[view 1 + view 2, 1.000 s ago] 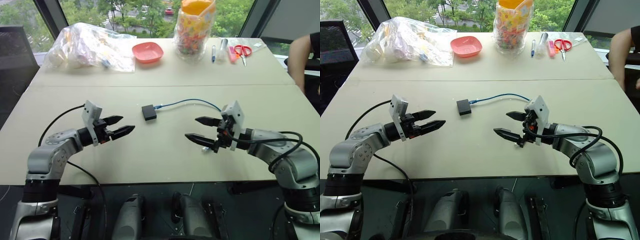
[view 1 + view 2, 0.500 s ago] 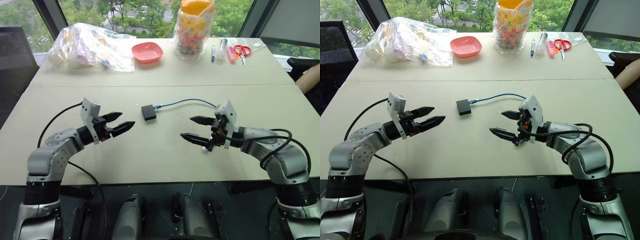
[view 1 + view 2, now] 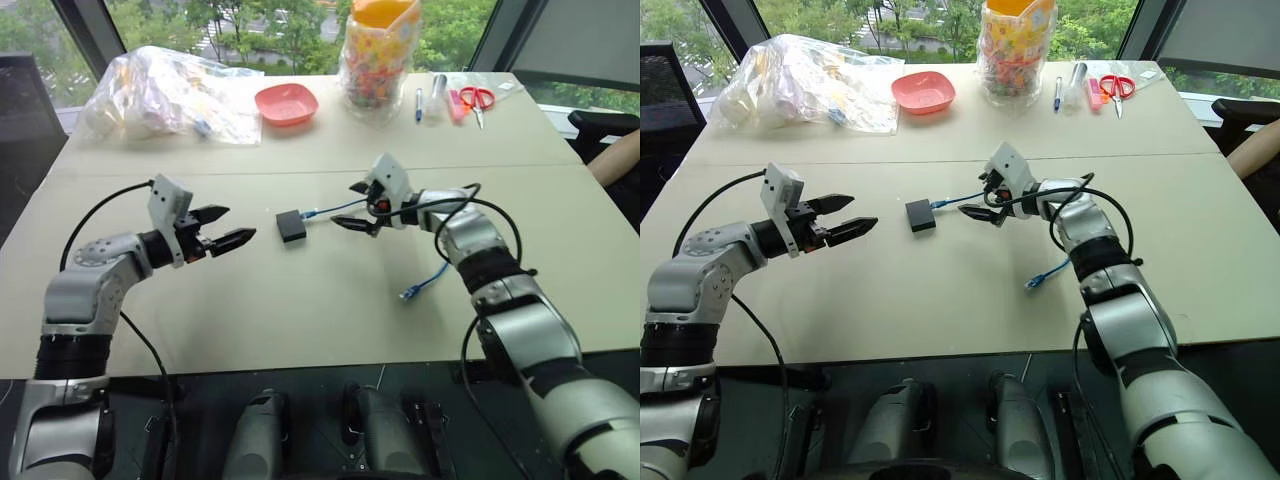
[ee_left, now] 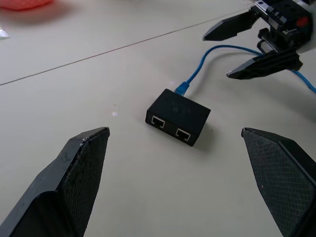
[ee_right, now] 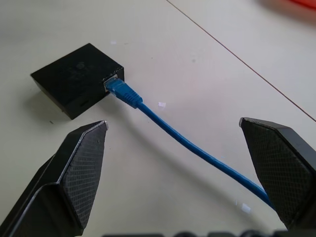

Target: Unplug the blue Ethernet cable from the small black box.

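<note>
The small black box (image 3: 292, 225) lies flat in the middle of the table, with the blue Ethernet cable (image 3: 332, 209) plugged into its right side. The blue plug (image 5: 121, 92) sits in the box's port (image 5: 110, 81). The cable runs right beneath my right arm, and its free end (image 3: 411, 291) lies nearer the front edge. My right gripper (image 3: 344, 204) is open just right of the box, its fingers straddling the cable from above. Left of the box my left gripper (image 3: 240, 222) is open and pointing at it, a short gap away. Two empty ports (image 4: 170, 126) face the left gripper.
Along the table's far side lie a clear plastic bag (image 3: 170, 92), a red bowl (image 3: 286, 103), a jar of colourful pieces (image 3: 376, 55), pens (image 3: 428, 97) and red scissors (image 3: 478, 99). A person's arm (image 3: 612, 158) rests at the right edge.
My right gripper has swung forward and left from the table's right side to just beside the box, over the cable. The left gripper has barely shifted. The camera view has moved slightly.
</note>
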Robot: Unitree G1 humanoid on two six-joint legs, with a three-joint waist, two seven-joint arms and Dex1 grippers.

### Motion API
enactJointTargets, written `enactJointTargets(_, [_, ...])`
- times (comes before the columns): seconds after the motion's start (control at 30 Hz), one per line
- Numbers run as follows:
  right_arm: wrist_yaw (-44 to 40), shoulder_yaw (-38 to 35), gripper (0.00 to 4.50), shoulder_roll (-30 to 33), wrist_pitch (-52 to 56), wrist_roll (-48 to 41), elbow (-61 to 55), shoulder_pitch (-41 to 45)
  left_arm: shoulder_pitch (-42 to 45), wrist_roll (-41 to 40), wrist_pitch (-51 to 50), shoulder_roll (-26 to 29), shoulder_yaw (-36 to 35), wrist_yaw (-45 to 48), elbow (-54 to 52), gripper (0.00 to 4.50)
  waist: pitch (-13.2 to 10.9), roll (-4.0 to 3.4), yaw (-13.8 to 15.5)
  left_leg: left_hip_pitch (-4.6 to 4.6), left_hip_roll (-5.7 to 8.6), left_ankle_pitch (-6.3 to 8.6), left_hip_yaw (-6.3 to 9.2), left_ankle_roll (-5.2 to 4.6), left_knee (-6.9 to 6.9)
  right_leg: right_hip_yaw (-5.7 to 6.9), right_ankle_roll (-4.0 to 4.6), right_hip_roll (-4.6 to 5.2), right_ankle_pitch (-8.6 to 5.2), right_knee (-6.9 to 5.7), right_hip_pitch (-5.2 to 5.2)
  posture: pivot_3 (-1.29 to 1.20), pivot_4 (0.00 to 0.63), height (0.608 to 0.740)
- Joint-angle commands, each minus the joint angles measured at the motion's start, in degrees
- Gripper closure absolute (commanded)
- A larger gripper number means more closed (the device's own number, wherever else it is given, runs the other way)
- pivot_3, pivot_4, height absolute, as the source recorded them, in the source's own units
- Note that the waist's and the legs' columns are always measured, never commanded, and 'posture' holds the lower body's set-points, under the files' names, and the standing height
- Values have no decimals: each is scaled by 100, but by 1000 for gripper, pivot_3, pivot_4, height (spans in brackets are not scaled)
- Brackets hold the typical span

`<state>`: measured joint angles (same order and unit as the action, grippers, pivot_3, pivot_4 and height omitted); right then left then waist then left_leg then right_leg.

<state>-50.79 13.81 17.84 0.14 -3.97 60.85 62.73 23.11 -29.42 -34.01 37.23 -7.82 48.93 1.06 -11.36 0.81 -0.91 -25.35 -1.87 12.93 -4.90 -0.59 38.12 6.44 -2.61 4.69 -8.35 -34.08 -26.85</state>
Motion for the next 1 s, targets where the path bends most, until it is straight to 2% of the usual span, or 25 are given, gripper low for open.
enactJointTargets(0.03, [226, -37, 0, -253, -548, 404, 882, 487, -188, 6, 122, -64, -121, -154, -370, 28, 0, 0, -2, 1, -1, 0, -1, 0, 0, -1, 0, 1, 0, -1, 0, 0, 150, 740])
enactJointTargets(0.27, [1071, -114, 0, -955, -291, 1058, 1711, 834, -890, -60, 32, -340, -324, -712, -1135, 28, 1, 0, -26, 20, -10, -6, 10, 11, 3, -8, -7, 6, -4, -12, 8, 0, 150, 740])
enactJointTargets(0.3, [1055, -151, 255, -1052, -235, 1092, 1740, 847, -1011, -54, 11, -351, -346, -787, -1264, 0, 1, 0, -35, 24, -11, -7, 11, 13, 3, -8, -4, 5, -3, -13, 11, 0, 150, 740])
enactJointTargets(0.37, [892, -223, 873, -1197, -189, 1145, 1762, 871, -1231, -51, -36, -357, -412, -911, -1478, 0, 2, -1, -55, 40, -18, -7, 10, 14, 2, -8, 0, 0, -3, -16, 20, 0, 150, 740])
enactJointTargets(0.4, [747, -240, 1333, -1248, -200, 1179, 1760, 881, -1319, -63, -56, -351, -449, -949, -1550, 0, 2, -1, -58, 46, -21, -7, 10, 14, 1, -8, 4, -1, -5, -17, 24, 0, 150, 740])
enactJointTargets(0.5, [206, -223, 2987, -1372, -340, 1302, 1718, 928, -1502, -59, -56, -295, -514, -983, -1608, 0, 2, -2, -61, 54, -28, -7, 10, 15, 0, -8, 14, -5, -11, -19, 28, 0, 150, 740])
enactJointTargets(0.6, [99, -270, 4458, -1351, -575, 1385, 1655, 990, -1489, -12, 38, -243, -522, -917, -1416, 0, 1, -2, -51, 55, -29, -7, 11, 15, 0, -7, 15, -5, -11, -17, 29, 0, 150, 740])
enactJointTargets(0.7, [429, -203, 4458, -1158, -1211, 1600, 1517, 1035, -1223, 73, 182, -182, -495, -789, -945, 0, 0, -4, -18, 53, -29, -6, 9, 15, 0, -8, 15, -5, -12, -16, 27, 0, 150, 740])
enactJointTargets(0.8, [1315, 83, 4458, -818, -2182, 2088, 1266, 1012, -636, 186, 452, -176, -405, -567, -109, 0, -2, -6, 41, 48, -23, -7, 11, 16, 0, -7, 16, -1, -13, -12, 28, 0, 150, 740])
enactJointTargets(1.0, [2526, 425, 4458, -111, -3598, 2733, 433, 785, 1444, 3, 671, -462, -342, 393, 2321, 0, 0, -1, 16, 17, 4, -10, 10, 16, 6, -7, 2, 10, -6, -5, 14, 0, 150, 740])
